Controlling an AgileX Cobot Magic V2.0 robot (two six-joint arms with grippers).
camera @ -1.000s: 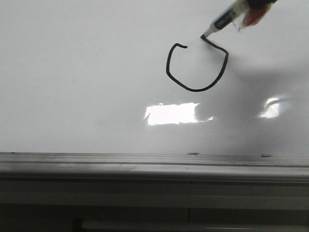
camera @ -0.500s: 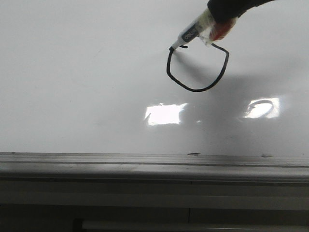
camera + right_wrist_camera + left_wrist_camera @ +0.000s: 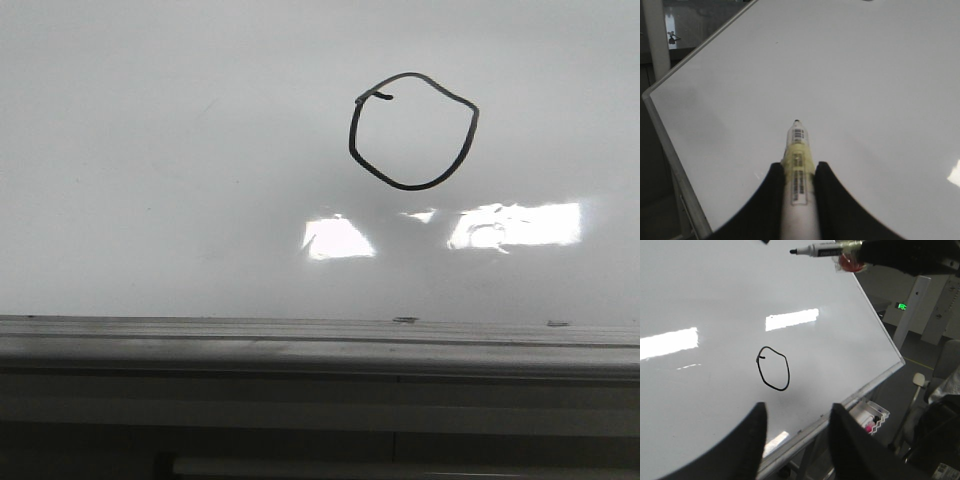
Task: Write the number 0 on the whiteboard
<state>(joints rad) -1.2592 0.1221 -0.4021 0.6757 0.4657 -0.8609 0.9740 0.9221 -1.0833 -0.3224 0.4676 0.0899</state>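
Observation:
The number 0 (image 3: 413,130) is a closed black loop with a small hooked tail at its upper left, drawn on the whiteboard (image 3: 150,180). It also shows in the left wrist view (image 3: 773,368). My right gripper (image 3: 799,172) is shut on a white marker (image 3: 798,175) with yellow tape, its tip lifted clear of the board. In the left wrist view the marker (image 3: 822,249) hangs in the air above the board. My left gripper (image 3: 797,412) is open and empty, hovering over the board's near edge. Neither gripper shows in the front view.
The grey metal frame rail (image 3: 320,345) runs along the board's front edge. Bright light reflections (image 3: 515,225) lie below the loop. A small tray with markers (image 3: 870,417) sits below the board's edge. The board's corner (image 3: 650,95) shows in the right wrist view.
The marker closed the top of the loop from right to left, then lifted away and left the front view. The 0 now stands whole.

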